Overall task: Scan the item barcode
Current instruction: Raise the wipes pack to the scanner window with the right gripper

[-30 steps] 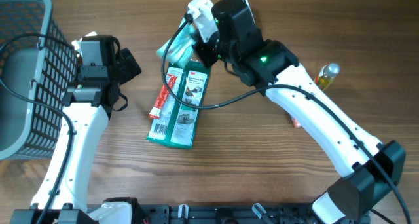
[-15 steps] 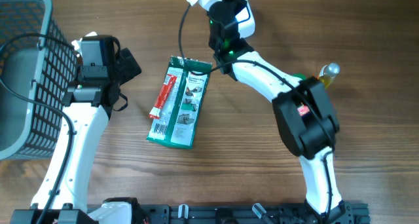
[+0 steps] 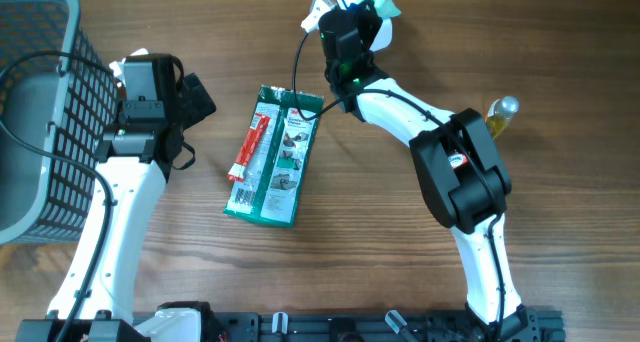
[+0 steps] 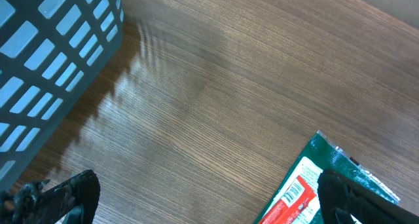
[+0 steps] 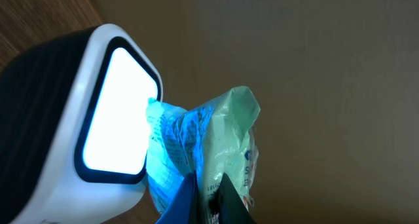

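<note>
Here, the pale green packet (image 5: 222, 132) is pinched in the closed right claw (image 5: 206, 199), just beside the lit window of the white scanner (image 5: 98, 112), over the far side of the tabletop (image 3: 400, 262). Left claw (image 4: 203, 204): spread wide over bare wood. Grey basket (image 3: 40, 112) far left; green box (image 3: 275, 157) centre; yellow bottle (image 3: 500, 114) right.
</note>
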`<action>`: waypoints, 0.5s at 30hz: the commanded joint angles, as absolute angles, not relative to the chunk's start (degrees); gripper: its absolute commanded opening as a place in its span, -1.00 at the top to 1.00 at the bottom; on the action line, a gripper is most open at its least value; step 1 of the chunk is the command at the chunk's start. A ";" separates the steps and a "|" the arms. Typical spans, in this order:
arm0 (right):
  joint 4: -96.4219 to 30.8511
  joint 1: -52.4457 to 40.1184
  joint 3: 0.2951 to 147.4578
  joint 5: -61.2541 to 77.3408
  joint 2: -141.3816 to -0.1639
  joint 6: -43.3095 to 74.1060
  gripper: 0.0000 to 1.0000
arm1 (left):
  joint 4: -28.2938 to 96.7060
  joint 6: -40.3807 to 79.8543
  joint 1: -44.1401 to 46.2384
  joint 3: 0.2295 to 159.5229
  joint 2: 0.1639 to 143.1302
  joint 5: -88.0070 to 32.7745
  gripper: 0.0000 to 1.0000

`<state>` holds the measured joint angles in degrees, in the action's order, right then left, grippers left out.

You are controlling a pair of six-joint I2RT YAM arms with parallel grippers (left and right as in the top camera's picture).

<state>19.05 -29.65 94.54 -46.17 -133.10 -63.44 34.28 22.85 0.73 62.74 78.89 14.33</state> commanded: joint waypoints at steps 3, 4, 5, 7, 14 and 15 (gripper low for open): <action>17.74 -32.21 94.80 -46.11 -134.56 -60.88 0.91 | 34.06 22.76 0.51 62.98 78.91 15.07 -1.00; 16.82 -32.51 94.80 -46.11 -134.56 -60.86 0.91 | 34.09 22.76 0.51 62.98 78.91 15.05 -1.00; 15.79 -32.75 94.80 -46.11 -134.56 -60.88 0.91 | 34.09 22.76 0.51 62.98 78.91 15.05 -1.00; 15.33 -33.19 94.80 -46.33 -134.56 -60.77 0.91 | 34.09 22.79 0.51 62.98 78.91 15.05 -1.00; 15.18 -33.78 94.80 -45.91 -128.42 -57.82 0.91 | 34.09 22.76 0.51 62.98 78.91 15.07 -1.00; 13.08 -33.78 94.80 -44.16 -124.68 -56.36 0.91 | 34.09 22.76 0.51 62.98 78.91 15.05 -1.00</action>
